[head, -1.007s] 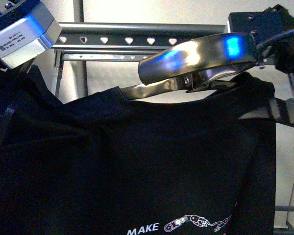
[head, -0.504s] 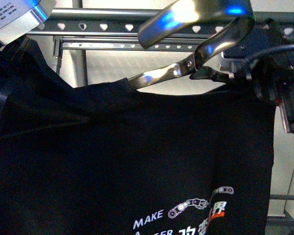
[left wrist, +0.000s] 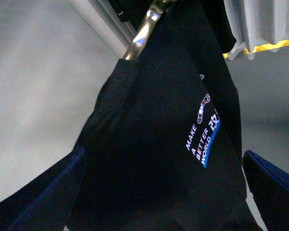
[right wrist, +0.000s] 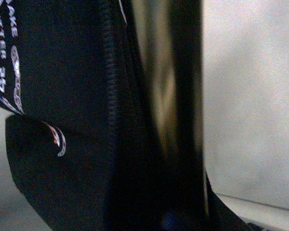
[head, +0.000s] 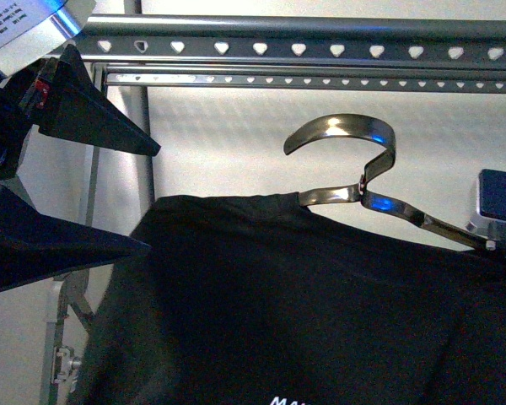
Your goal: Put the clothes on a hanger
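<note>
The black T-shirt (head: 304, 304) fills the lower centre and right of the front view. It is draped on a shiny coat hanger (head: 422, 221) and is clear of the rack. The grey metal rack (head: 278, 34) is stretched across the top of the frame, its two rails punched with heart-shaped holes. At the left edge the left gripper (head: 152, 198) is spread wide, one finger high and one low, with nothing held between them. The lower finger is just beside the shirt's shoulder. The hook (head: 354, 126) is seen in the upper centre, below both rails and apart from them. At the right edge the hanger's arm is met by the right gripper (head: 496, 207). Its jaws are hidden, so its closure cannot be told, though the load is judged to be carried there.

The hanging is not yet done. The hook is best raised above a rail, carried over it and lowered until the rail is seated in the curve. The hanger should be kept level so the shirt is not shed. Release is best withheld until the weight is taken by the rail.
</note>
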### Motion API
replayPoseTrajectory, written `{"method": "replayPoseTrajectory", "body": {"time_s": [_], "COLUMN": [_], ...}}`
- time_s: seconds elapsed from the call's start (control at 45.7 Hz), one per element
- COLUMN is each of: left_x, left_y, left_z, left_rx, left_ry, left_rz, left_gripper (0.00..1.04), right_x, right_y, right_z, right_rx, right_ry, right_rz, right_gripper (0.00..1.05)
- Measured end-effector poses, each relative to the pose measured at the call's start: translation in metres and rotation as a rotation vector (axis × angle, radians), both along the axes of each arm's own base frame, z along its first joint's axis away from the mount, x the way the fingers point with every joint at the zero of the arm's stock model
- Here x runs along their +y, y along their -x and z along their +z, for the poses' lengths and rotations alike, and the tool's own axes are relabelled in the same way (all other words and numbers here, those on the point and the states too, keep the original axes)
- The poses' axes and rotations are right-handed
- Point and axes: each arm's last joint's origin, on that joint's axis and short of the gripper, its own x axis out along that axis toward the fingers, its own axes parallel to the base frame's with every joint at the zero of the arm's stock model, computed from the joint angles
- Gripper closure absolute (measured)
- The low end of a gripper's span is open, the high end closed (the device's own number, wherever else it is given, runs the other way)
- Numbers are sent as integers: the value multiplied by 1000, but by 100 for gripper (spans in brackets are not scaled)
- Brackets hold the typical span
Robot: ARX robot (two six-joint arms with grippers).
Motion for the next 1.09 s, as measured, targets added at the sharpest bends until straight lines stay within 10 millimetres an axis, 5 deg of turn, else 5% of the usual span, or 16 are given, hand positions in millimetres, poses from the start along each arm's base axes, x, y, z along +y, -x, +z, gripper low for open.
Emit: {"method": "replayPoseTrajectory", "body": {"time_s": [0.175,0.307,0.482,0.701,0.92,1.095], "left_x": [0,4,26,43,36,36], "left_y": [-1,-7,-15,12,51,78], "left_z": [-1,-10,34,80,29,-17], "left_rx": [-4,-40,-11,0,56,60], "left_ry": [5,157,765,1149,906,854], "left_rz": [12,297,821,946,1102,1115], "left_gripper": [7,7,7,12,44,73], "right_x": [-11,-12,-11,-13,-15,-16], "right_y": [23,46,92,133,125,96], "right_z": [-5,-2,5,21,48,76], "right_rx": [32,64,172,274,352,370], "right_ry": [-170,-261,-388,-592,-837,-1008], "right_rz": [-79,-135,-258,-393,-530,-632], "right_gripper": [95,95,95,95,95,95]}}
